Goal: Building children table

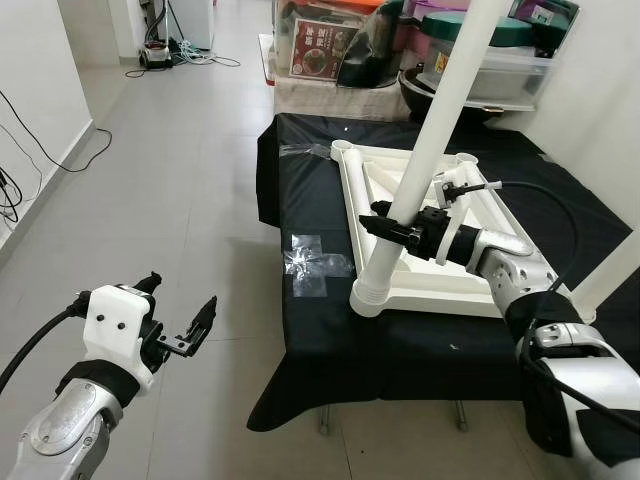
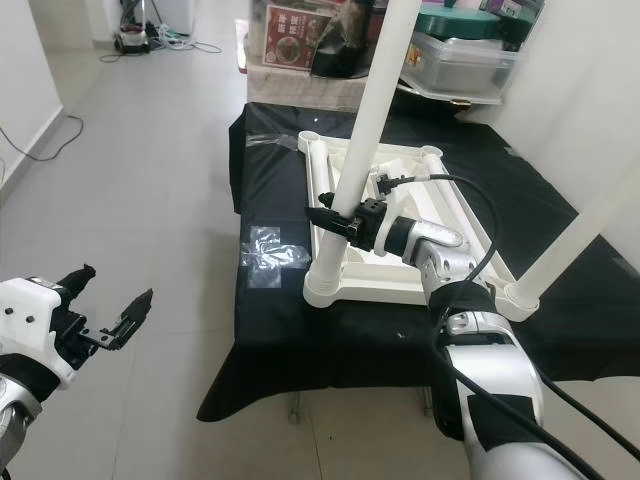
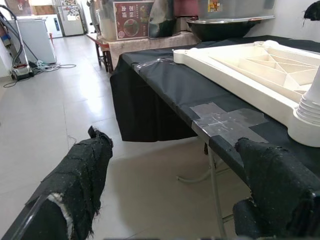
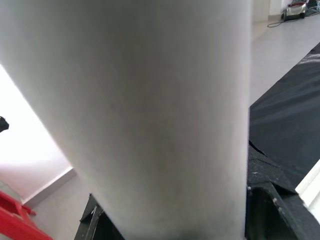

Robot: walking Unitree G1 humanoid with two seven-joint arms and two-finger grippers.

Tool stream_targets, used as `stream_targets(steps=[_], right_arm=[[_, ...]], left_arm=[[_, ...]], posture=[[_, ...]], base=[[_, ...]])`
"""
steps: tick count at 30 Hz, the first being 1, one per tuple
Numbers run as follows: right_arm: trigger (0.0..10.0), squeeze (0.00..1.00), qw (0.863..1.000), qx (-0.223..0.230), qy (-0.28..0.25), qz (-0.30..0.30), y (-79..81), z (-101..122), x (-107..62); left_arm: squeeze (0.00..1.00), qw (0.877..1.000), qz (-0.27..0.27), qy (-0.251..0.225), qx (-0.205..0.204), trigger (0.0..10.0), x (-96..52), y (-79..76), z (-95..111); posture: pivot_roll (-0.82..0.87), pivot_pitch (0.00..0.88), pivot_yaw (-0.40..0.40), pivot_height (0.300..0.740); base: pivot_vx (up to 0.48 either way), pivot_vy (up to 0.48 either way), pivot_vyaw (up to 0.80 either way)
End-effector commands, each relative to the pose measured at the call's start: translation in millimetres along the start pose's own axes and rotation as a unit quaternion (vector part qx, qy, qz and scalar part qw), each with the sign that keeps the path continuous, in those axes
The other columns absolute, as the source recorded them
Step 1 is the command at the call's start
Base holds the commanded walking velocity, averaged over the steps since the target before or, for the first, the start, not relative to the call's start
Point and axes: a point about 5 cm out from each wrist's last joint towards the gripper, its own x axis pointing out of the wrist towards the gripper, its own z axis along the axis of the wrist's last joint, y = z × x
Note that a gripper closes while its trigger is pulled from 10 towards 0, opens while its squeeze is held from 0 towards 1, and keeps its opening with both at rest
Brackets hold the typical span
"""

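A white children's table top (image 1: 430, 293) lies upside down on a black-draped table (image 1: 330, 340). One white leg (image 1: 440, 110) stands in its near left corner socket, leaning a little to the right. My right gripper (image 1: 392, 228) is shut on this leg low down, just above the socket; in the right wrist view the leg (image 4: 150, 115) sits close between the fingers. A second white leg (image 1: 612, 268) rises from the near right corner. My left gripper (image 1: 183, 292) hangs open and holds nothing over the floor, left of the table and apart from it.
Clear tape patches (image 1: 312, 258) stick to the cloth near the table's left edge. Storage boxes and a dark pot (image 1: 480, 70) crowd the back. Cables (image 1: 190, 55) lie on the far floor. A wall (image 1: 30, 90) runs along the left, with grey tiled floor between.
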Motion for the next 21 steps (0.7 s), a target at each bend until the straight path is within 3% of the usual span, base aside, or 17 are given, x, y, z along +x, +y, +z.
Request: stream_targets(steps=[1,9,12,13,14,15,17,20,21], right_arm=[[0.0,0.00,1.000,0.002,-0.018,-0.024,-2.7,2.5,0.1],[0.0,0.00,0.993,0.030,-0.048,-0.103,11.5,-19.5,20.8],[0.0,0.00,0.965,0.052,-0.050,-0.251,20.3,-40.1,27.0],[0.0,0.00,0.965,0.052,-0.050,-0.251,20.3,-40.1,27.0],[0.0,0.00,0.953,0.057,-0.041,-0.295,21.4,-46.3,25.5],[0.0,0.00,0.953,0.057,-0.041,-0.295,21.4,-46.3,25.5],[0.0,0.00,0.918,0.049,-0.033,-0.391,26.7,-59.2,15.8],[0.0,0.00,0.909,0.045,-0.034,-0.412,28.4,-61.5,13.2],[0.0,0.00,0.872,0.067,-0.029,-0.484,32.9,-66.4,6.7]], left_arm=[[0.00,1.000,-0.006,0.001,0.004,10.0,0.4,-1.7,-1.4],[0.00,1.000,-0.004,-0.001,0.003,10.0,-0.7,-1.6,-0.2],[0.00,1.000,-0.001,-0.003,0.006,10.0,-1.0,-0.6,0.5],[0.00,1.000,-0.001,-0.003,0.006,10.0,-1.0,-0.6,0.5],[0.00,1.000,0.000,-0.003,0.006,10.0,-1.2,-0.4,0.7],[0.00,1.000,0.000,-0.003,0.006,10.0,-1.2,-0.4,0.7],[0.00,1.000,0.005,-0.003,0.006,10.0,-2.2,-0.4,0.5],[0.00,1.000,0.006,-0.003,0.006,10.0,-2.5,-0.4,0.4],[0.00,1.000,0.014,-0.005,0.005,10.0,-3.4,0.9,0.6]], posture=[[0.16,0.000,-0.133,0.740],[0.16,0.000,-0.135,0.740],[0.16,0.000,-0.137,0.740],[0.16,0.000,-0.137,0.740],[0.16,0.000,-0.139,0.740],[0.16,0.000,-0.139,0.740],[0.17,0.000,-0.138,0.740],[0.17,0.000,-0.138,0.740],[0.17,0.000,-0.135,0.740]], base=[[0.000,0.000,0.00],[0.000,0.000,0.00],[0.000,0.000,0.00],[0.000,0.000,0.00],[0.000,0.000,0.00],[0.000,0.000,0.00],[0.000,0.000,0.00],[0.000,0.000,0.00],[0.000,0.000,0.00]])
